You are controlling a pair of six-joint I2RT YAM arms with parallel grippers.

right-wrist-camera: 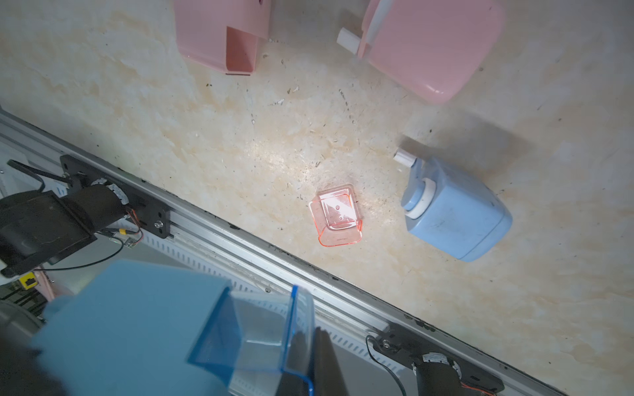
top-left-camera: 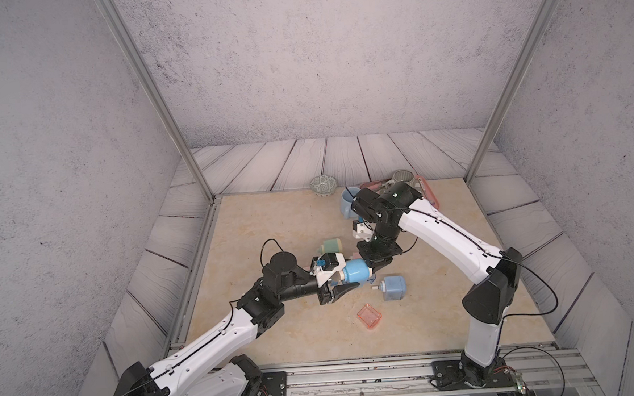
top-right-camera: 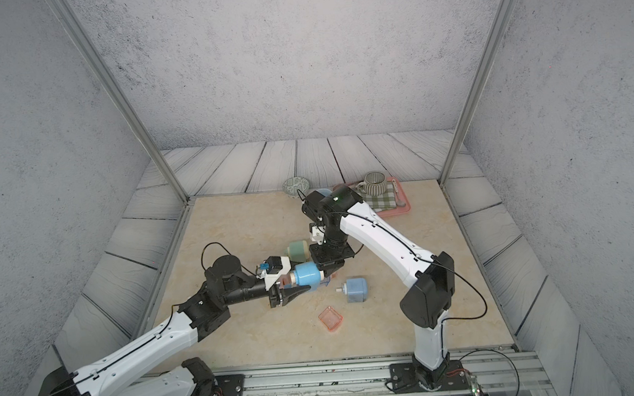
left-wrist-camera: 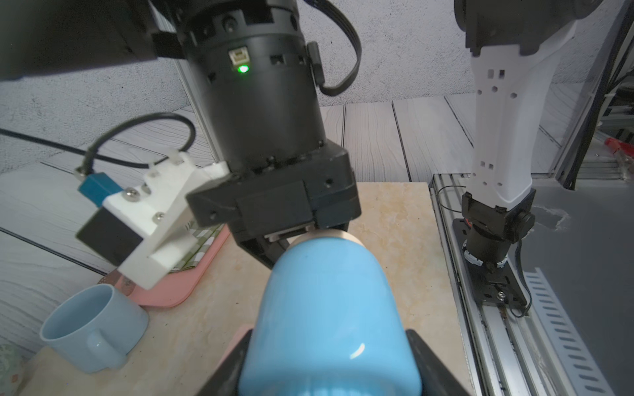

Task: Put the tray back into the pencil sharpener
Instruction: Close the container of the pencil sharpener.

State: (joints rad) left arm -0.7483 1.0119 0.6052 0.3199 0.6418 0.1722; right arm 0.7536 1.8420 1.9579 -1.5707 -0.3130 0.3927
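A bright blue pencil sharpener (top-left-camera: 356,272) (top-right-camera: 307,274) hangs above the table's middle, and my left gripper (top-left-camera: 345,282) (left-wrist-camera: 326,370) is shut on its body (left-wrist-camera: 326,315), one finger on each side. A clear blue tray (right-wrist-camera: 260,329) sits partway in the open slot of that sharpener (right-wrist-camera: 120,325). Its front wall sticks out, pinched by my right gripper (right-wrist-camera: 308,363) (top-left-camera: 373,273), which is shut on it. In a top view the tray (top-right-camera: 325,281) shows only as a faint blue edge under the right gripper.
On the table lie a paler blue sharpener (top-left-camera: 392,288), a clear orange tray (top-left-camera: 369,315), a green sharpener (top-left-camera: 331,246) and two pink sharpeners (right-wrist-camera: 219,34) (right-wrist-camera: 432,48). At the back stand a blue mug (top-left-camera: 348,202), a patterned bowl (top-left-camera: 323,185) and a pink serving tray (top-right-camera: 402,207).
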